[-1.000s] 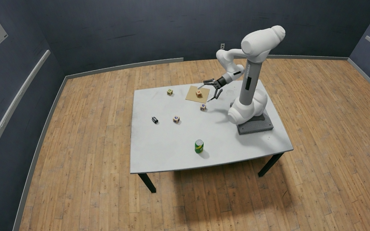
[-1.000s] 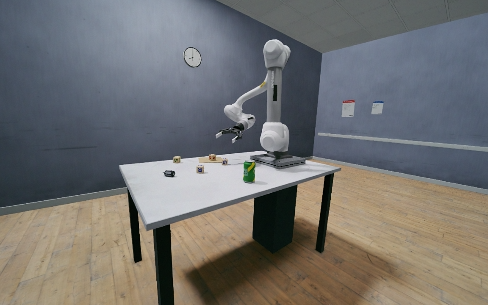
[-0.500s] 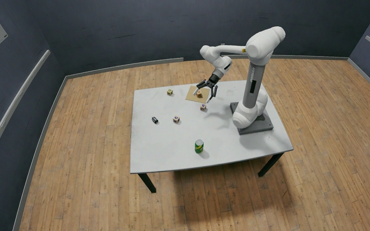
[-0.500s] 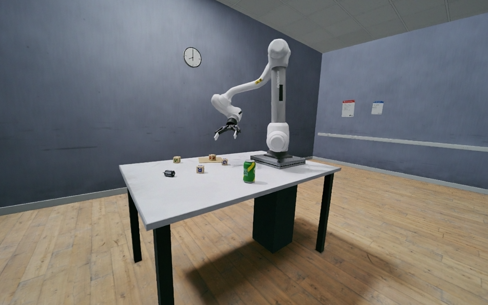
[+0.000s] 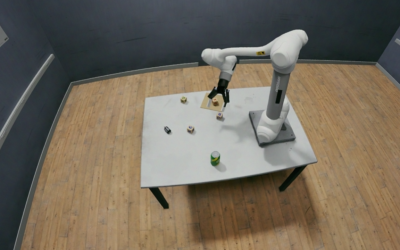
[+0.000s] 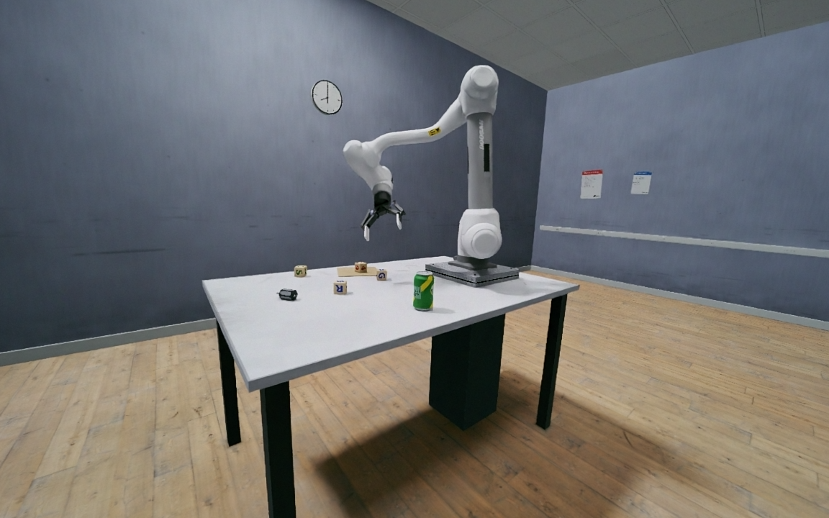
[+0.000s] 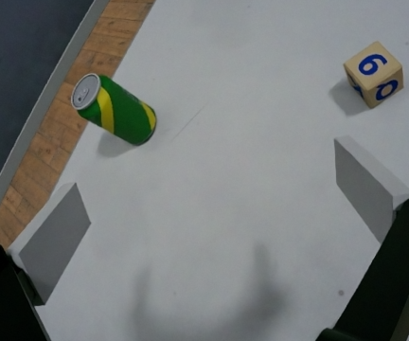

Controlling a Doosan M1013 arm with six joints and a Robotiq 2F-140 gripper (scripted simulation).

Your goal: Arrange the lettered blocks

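A tan mat (image 5: 211,102) lies at the far side of the white table. A block with a red X (image 5: 215,101) sits on it; it also shows in the exterior view (image 6: 360,266). A block with a blue letter (image 5: 219,116) stands just off the mat's near edge. A block with green marks (image 5: 183,99) stands left of the mat. A fourth block (image 5: 190,128) stands mid-table; in the wrist view (image 7: 374,74) its top shows a blue mark like a 6. My gripper (image 5: 216,104) (image 6: 383,229) is open and empty, well above the bare table in front of the mat.
A green and yellow can (image 5: 215,158) stands near the table's front edge and shows in the wrist view (image 7: 113,109). A small black object (image 5: 167,130) lies on the left part of the table. The robot's base (image 5: 271,127) sits at the right.
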